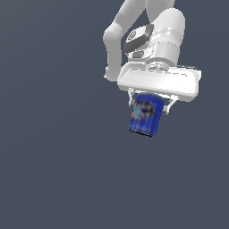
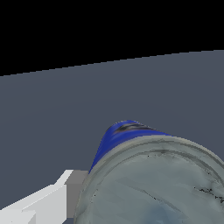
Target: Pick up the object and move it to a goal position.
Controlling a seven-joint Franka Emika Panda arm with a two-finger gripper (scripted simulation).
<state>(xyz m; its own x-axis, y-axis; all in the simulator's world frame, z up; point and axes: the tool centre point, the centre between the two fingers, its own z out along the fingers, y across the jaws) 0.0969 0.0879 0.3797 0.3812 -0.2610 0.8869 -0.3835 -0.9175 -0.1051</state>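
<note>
The white two-fingered tool (image 1: 149, 102) grips the small blue cylindrical can with its lighter printed label (image 1: 145, 114) by its upper part, slightly tilted, hanging below the hand, seemingly lifted for carrying goalward.

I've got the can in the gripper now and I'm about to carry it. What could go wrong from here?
1. The small blue cylindrical can hangs tilted below the white gripper, held only near its upper end, so a quick move might make it swing or slip out.
2. In the wrist view the can's pale rim fills much of the picture, so that camera may not show where it is being set down.
</note>
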